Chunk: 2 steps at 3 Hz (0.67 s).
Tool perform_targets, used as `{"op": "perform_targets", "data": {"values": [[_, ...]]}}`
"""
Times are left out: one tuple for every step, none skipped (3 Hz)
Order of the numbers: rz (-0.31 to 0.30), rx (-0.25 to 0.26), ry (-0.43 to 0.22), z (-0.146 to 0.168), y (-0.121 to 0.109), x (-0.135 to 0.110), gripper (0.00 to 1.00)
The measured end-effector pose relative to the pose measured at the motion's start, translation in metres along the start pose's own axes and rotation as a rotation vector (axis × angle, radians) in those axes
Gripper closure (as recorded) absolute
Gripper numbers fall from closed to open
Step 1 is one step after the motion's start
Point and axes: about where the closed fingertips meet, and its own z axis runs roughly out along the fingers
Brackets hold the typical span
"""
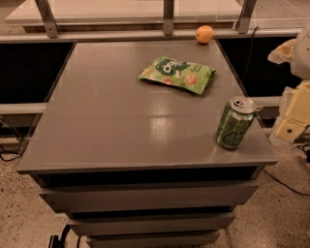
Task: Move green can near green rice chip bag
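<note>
The green can (235, 123) stands upright near the front right corner of the grey worktop (106, 121), its silver top and pull tab facing up and pale swirl markings showing on its side. The green rice chip bag (178, 73) lies flat farther back, a little right of the worktop's middle line, with its white lettering and its pictures of round orange-tan chips turned upward. The can and the bag are well apart, with bare grey surface between them. A small round orange (204, 34) sits at the far edge of the worktop, beyond the bag and apart from it. The tool (294, 116) shows only as pale cream parts at the right edge of the view, off the side of the worktop and to the right of the can. It is not touching the can, and I cannot tell how far open it is or whether it has hold of anything. Below the worktop are stacked grey drawer fronts (145, 196). A dark cable (286, 183) runs over the speckled floor (19, 213) at the right. Metal posts (168, 14) rise behind the worktop's far edge.
</note>
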Motion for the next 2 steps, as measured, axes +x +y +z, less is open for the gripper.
{"op": "perform_targets", "data": {"values": [[0.038,-0.037,-0.129,0.012,0.002,0.011,0.0],[0.074,-0.059,-0.302,0.025,0.006,0.008,0.0]]}}
